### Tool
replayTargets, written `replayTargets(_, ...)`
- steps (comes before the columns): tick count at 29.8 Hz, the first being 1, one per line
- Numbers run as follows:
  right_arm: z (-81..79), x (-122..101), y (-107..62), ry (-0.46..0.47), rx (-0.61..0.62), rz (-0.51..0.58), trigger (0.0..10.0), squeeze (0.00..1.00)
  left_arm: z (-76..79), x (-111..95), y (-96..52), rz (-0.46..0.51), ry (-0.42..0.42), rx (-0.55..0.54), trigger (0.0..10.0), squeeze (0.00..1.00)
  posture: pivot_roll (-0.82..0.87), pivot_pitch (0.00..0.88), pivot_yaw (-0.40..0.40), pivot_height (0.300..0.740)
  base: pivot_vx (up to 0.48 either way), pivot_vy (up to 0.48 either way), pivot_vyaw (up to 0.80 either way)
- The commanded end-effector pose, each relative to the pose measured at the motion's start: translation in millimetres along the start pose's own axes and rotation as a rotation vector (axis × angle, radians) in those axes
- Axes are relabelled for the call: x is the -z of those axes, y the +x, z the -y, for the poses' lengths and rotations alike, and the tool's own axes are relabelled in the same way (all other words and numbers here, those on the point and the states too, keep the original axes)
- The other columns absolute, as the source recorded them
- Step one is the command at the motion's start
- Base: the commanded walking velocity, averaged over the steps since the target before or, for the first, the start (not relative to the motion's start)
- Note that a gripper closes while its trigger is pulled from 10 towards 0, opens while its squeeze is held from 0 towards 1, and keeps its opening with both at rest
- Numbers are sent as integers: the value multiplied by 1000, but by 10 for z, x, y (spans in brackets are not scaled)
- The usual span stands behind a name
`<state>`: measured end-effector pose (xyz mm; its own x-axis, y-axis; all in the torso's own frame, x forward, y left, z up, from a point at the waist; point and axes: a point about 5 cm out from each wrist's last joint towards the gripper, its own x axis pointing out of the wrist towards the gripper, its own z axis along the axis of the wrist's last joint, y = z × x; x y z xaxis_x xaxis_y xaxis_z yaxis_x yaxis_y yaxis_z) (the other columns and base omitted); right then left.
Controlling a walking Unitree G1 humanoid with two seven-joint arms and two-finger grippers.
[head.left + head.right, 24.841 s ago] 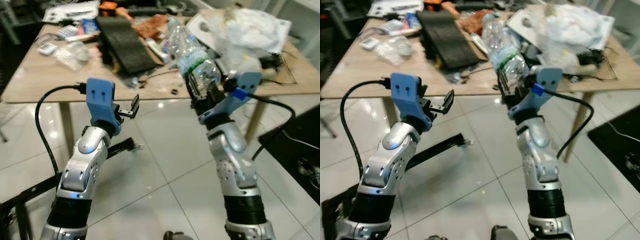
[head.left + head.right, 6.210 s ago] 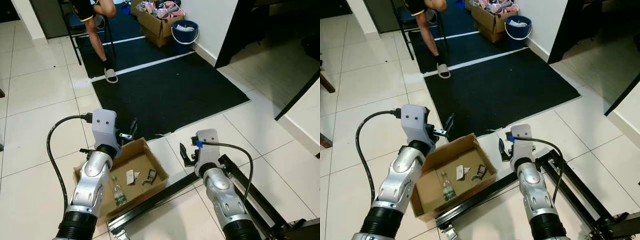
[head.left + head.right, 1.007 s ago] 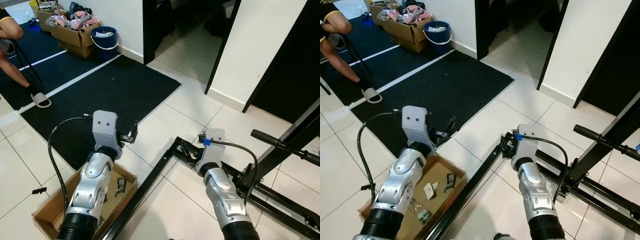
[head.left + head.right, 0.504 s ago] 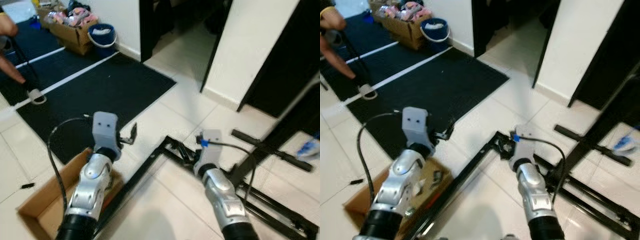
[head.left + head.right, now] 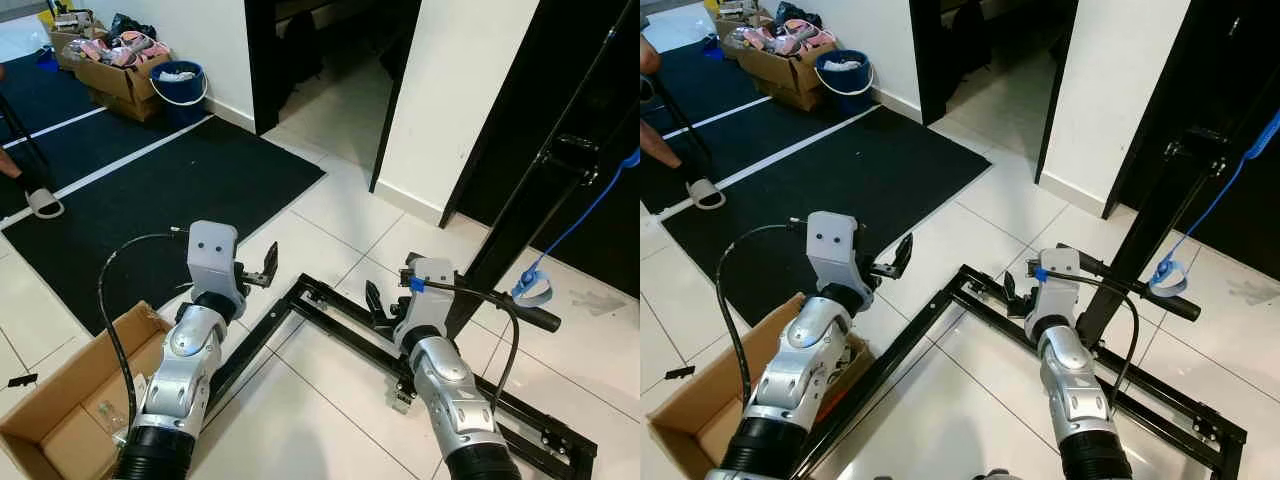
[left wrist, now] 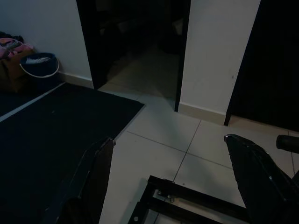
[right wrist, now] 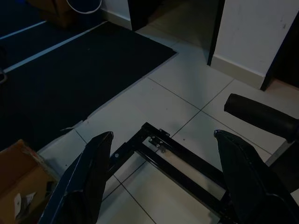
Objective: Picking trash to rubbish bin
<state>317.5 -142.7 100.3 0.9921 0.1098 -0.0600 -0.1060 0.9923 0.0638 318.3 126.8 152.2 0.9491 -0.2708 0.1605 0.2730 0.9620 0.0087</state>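
1. Both arms are raised in front of the robot, and neither carries anything. The left gripper (image 5: 262, 268) has its jaws spread, and so does the right gripper (image 7: 163, 182).
2. The cardboard box (image 5: 58, 398) that serves as the bin sits on the floor at the robot's left, beside the black frame (image 5: 330, 318). A few scraps lie inside.
3. No loose trash shows on the tiles ahead, so I judge one drop done and another fetch due.
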Motion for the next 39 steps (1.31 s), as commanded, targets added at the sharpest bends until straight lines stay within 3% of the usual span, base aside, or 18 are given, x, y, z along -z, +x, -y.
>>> replayTargets(1,-22,47,-23,0,-4,-16,10000,0,-15,20,-32,-8,23,3,10000,0,24,165,-3,740,0,0,0)
replayTargets(8,-20,48,-27,-1,-3,-15,10000,0,-8,21,-35,-5,10,6,10000,0,24,165,-3,740,0,-434,0)
replayTargets(20,-27,45,-20,4,0,-15,10000,0,-9,22,-27,-26,-36,10,10000,0,29,168,1,740,0,0,0)
replayTargets(28,-30,49,-21,6,2,-15,10000,0,-19,9,-23,-17,-22,5,10000,0,31,169,3,740,0,454,0)
replayTargets(39,-32,55,-29,9,4,-16,10000,0,-25,23,-24,-26,-16,2,10000,0,31,170,6,740,0,0,0)
